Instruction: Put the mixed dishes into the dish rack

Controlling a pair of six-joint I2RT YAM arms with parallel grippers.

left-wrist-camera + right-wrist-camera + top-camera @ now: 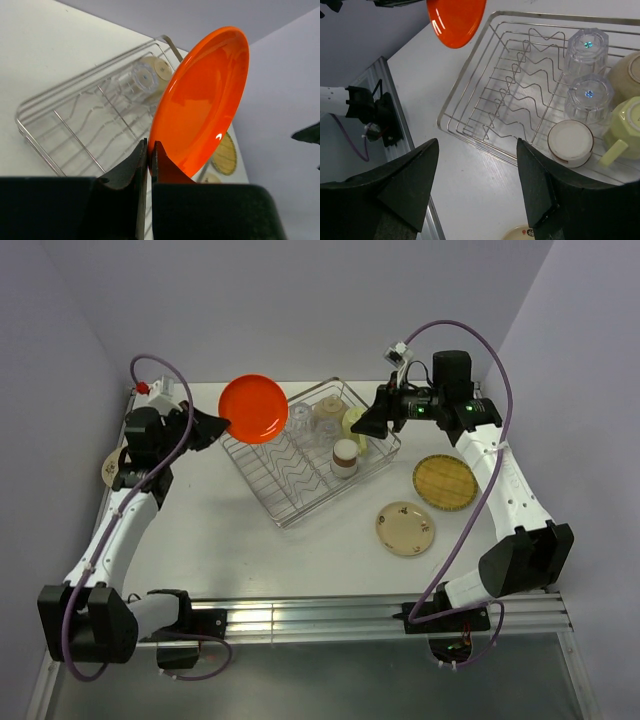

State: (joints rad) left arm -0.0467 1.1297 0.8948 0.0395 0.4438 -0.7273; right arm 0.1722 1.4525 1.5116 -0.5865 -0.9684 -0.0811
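**So the left arm is bringing the orange plate in nearly flat**

Basically the dish rack (290, 480) is sitting angled mid-table, within reach of both arms. Its zigzag divider side is lying bare, while the far right side is holding the cups.

The left gripper (149, 150) is pinching the orange plate (254, 408) by its rim, jaws closed on it. It's holding the plate nearly flat in the air by the rack's far left corner, though a plate only slots between those wires on edge.

The right gripper (476, 145) is hovering over the rack's right side with jaws spread wide and nothing in them, seemingly parked out of the plate's path.

The yellow woven plate (444, 481) and a cream speckled plate (405, 528) are lying flat on the table right of the rack. A second cream plate (110, 468) is peeking out behind the left arm. All three are apparently waiting their turn.

Two clear glasses (585, 45), the pale-green mug (630, 125) and the brown-and-white cup (571, 142) look to be sitting mouth-down, presumably for draining.

No brand or readable writing is showing anywhere.
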